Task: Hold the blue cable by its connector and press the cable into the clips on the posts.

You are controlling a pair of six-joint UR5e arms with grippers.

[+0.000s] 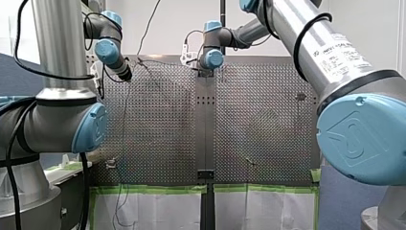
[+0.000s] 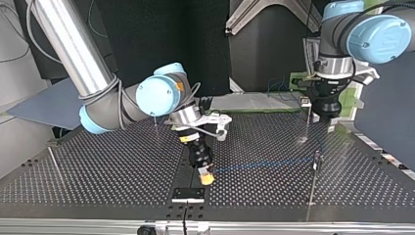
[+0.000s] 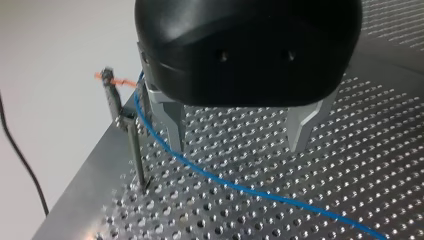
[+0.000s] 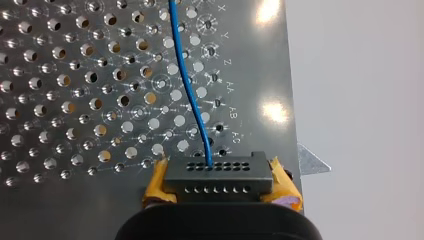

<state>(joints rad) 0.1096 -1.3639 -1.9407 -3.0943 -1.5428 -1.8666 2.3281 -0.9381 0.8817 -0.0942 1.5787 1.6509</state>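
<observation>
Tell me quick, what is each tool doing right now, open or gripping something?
Left tool: open, holding nothing.
Right tool: closed on the connector of the blue cable.

My right arm (image 1: 282, 19) is a silver metal tube with rounded pale blue joint caps (image 1: 356, 139), one embossed with a logo. A black cable (image 1: 296, 48) loops round it, and a white printed label (image 1: 342, 52) sits on the tube. My left arm (image 1: 55, 43) is built alike, with black cables (image 1: 16, 48) beside it. My left gripper (image 3: 237, 145) has a glossy black domed housing with two small holes and tapering grey metal fingers (image 3: 170, 120). My right gripper (image 2: 206, 176) is black with yellow pads (image 4: 285, 187).
</observation>
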